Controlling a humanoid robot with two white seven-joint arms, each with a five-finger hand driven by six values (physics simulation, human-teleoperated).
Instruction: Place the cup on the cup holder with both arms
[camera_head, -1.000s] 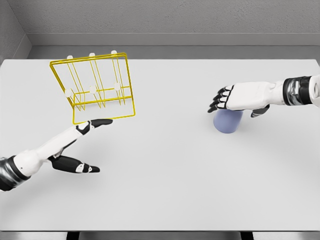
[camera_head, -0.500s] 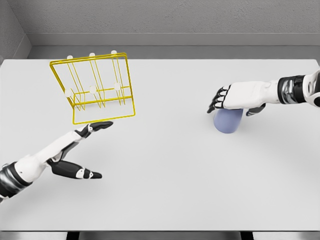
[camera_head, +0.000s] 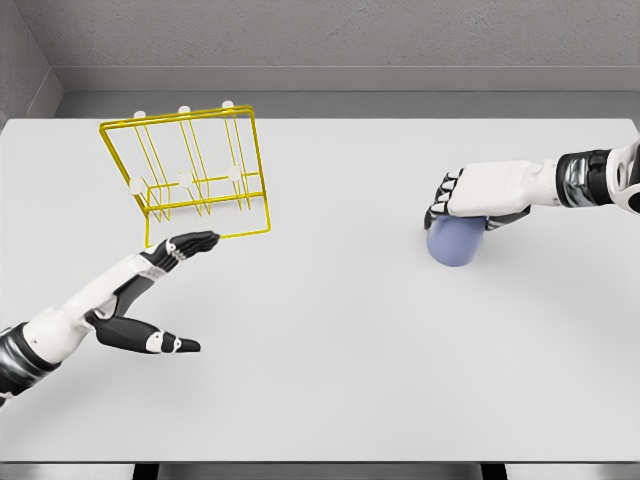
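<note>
One cup (camera_head: 456, 245) under right-hand fingers (camera_head: 441, 200)

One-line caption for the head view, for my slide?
Right hand curls over the blue cup while the open left hand reaches toward the yellow wire cup holder.

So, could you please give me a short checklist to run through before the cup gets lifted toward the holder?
1. Right robot hand on top of the blue cup, fingers curled over it: ok.
2. Grip firm enough to lift: cannot tell.
3. Yellow wire cup holder within the left robot hand's reach, fingertips at its front edge: ok.
4. Left robot hand holding the holder: not ok, fingers open.
5. Holder's pegs free: ok.
</note>
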